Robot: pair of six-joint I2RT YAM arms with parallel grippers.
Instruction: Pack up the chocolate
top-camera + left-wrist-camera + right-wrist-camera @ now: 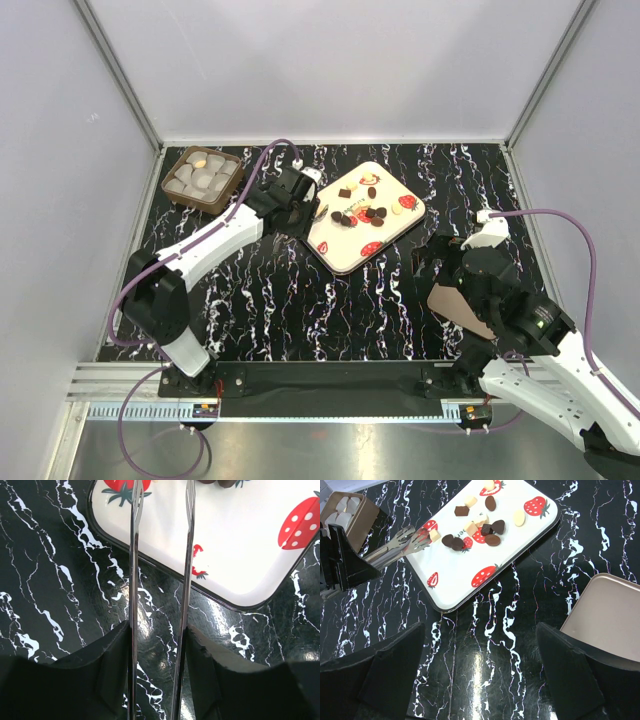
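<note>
Several small chocolates (360, 213), dark brown, tan and cream, lie on a white tray (340, 255) printed with strawberries. They also show in the right wrist view (480, 527). My left gripper (290, 200) is shut on metal tongs (134, 580), whose arms stand slightly apart, tips over the tray's left part (422, 537) beside a cream square. A brown box (203, 180) of white paper cups sits at the back left, with a tan piece in one cup. My right gripper (450, 262) is open and empty above the table, right of the tray.
A flat tan lid (455, 305) lies under my right arm; it also shows in the right wrist view (610, 620). The table is black marble with white veins. Grey walls and metal posts enclose the back and sides.
</note>
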